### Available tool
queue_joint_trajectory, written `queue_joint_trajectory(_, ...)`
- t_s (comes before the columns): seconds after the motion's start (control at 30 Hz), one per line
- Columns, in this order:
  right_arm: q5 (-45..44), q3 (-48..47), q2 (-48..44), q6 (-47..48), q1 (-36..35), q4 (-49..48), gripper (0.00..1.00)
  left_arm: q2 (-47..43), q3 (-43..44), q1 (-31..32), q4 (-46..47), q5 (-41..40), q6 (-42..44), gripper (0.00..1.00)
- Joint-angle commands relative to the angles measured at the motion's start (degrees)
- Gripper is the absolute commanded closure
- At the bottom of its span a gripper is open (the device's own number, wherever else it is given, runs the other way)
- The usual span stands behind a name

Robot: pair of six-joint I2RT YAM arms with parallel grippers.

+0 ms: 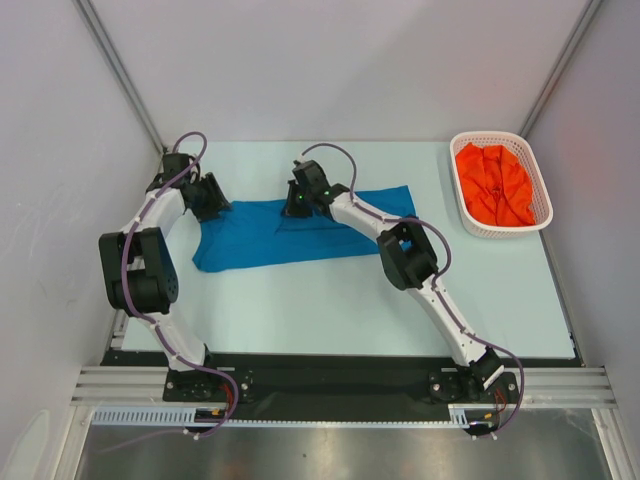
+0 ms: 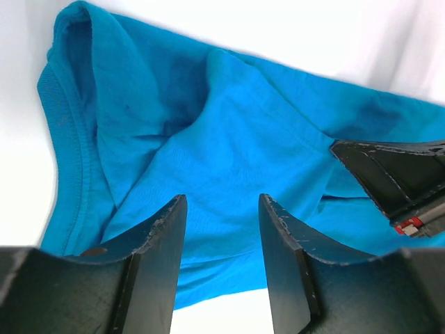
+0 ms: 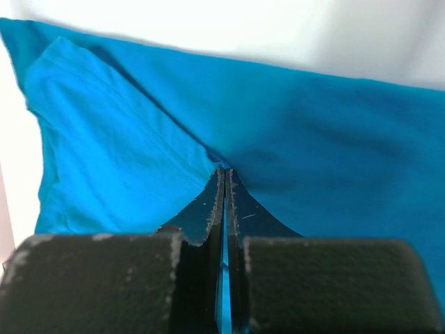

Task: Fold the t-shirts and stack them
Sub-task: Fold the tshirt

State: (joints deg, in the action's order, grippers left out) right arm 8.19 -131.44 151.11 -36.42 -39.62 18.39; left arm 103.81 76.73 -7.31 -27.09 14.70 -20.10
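On the pale table (image 1: 350, 305) the right pincer (image 3: 224, 171) grips the blue t-shirt (image 1: 250, 240), the left pincer (image 2: 222, 199) gaping over it.

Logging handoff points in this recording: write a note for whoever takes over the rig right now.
The left claw is open over the left end of the blue t-shirt, holding nothing.
The right claw is shut on a pinch of the blue t-shirt near its middle.
The blue t-shirt lies rumpled on the table, not neatly folded. The orange-red t-shirt is bunched in the white basket at far right.
Done: nothing stacked.
Left: finish folding blue, take out and fold orange-red, stack both.
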Motion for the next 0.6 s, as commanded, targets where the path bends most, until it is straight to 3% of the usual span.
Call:
queue_joint_trajectory(0.0,-1.7,0.3,-4.1,0.3,0.6,-1.1,1.00,-0.3,2.5,-0.1,0.9,0.9,-0.7,0.49)
queue_joint_trajectory(0.07,-0.5,1.4,-4.2,0.0,0.9,-2.2,0.94,0.5,2.6,-0.1,1.1,1.2,-1.0,0.50)
queue_joint_trajectory(0.2,0.6,1.6,-4.8,0.6,1.4,-2.1,0.63,1.2,2.8,-0.1,1.5,2.4,-1.6,0.51)
queue_joint_trajectory(0.3,-0.3,1.2,-6.3,1.4,1.4,0.1,0.57,1.1,2.5,0.0,2.1,2.7,-1.8,0.53)
queue_joint_trajectory(0.57,-0.6,-3.1,-11.4,5.1,2.8,11.6,0.52,7.2,2.7,0.5,3.9,2.5,-5.3,0.62)
